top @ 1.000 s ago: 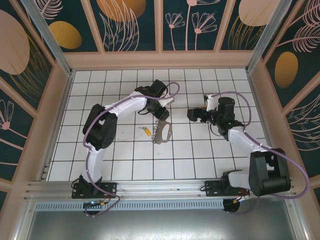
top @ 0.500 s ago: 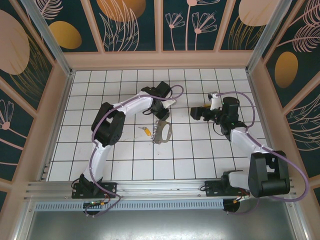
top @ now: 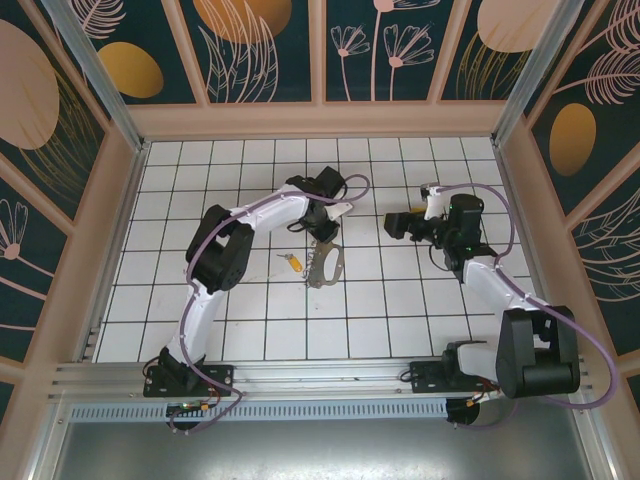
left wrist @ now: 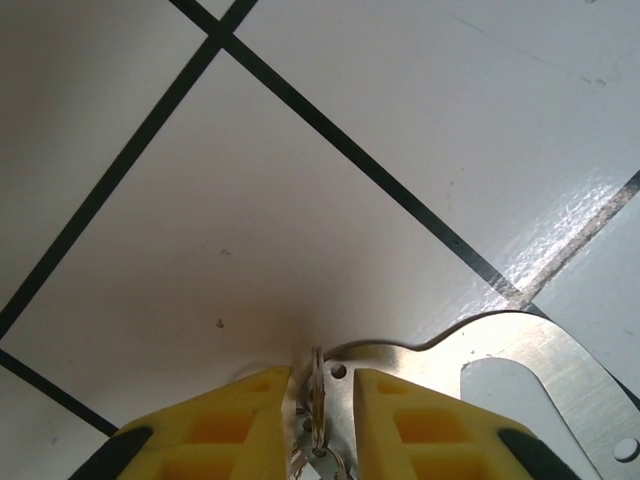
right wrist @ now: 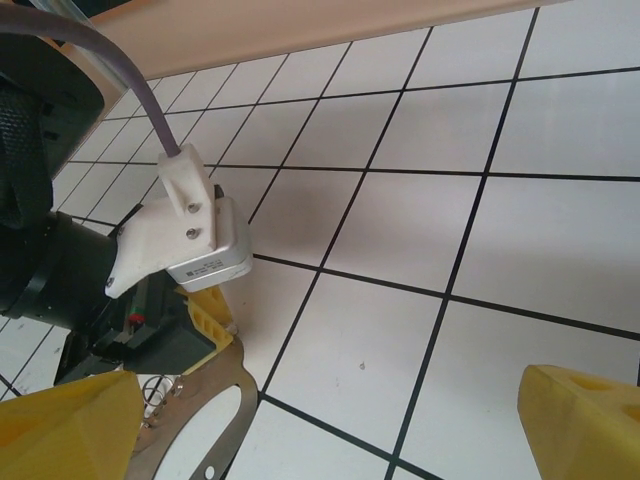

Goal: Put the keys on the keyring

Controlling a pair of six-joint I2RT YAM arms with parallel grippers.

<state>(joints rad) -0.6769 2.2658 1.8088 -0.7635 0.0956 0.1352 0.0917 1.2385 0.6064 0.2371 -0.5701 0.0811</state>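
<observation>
The keyring (top: 330, 266) is a flat D-shaped metal plate lying on the white tiles mid-table. A small key (top: 293, 262) with a yellow head lies just to its left. My left gripper (top: 322, 240) points down at the keyring's far end. In the left wrist view its yellow fingers (left wrist: 215, 425) stand a narrow gap apart, on either side of a thin upright wire ring (left wrist: 316, 395) fixed to the keyring plate (left wrist: 520, 360); a gap shows on each side. My right gripper (top: 397, 225) hangs wide open about one tile to the right, nothing between its fingers (right wrist: 70, 430).
The right wrist view shows the left arm's white camera block (right wrist: 185, 235) and one yellow finger (right wrist: 210, 315) over the keyring plate (right wrist: 205, 425). Tan walls (top: 320, 120) ring the tiled floor, and both arm bases sit at the near rail (top: 300, 378).
The left jaws have narrowed around the wire ring while the left elbow swung right. The right gripper drew back slightly to the right, still wide open.
</observation>
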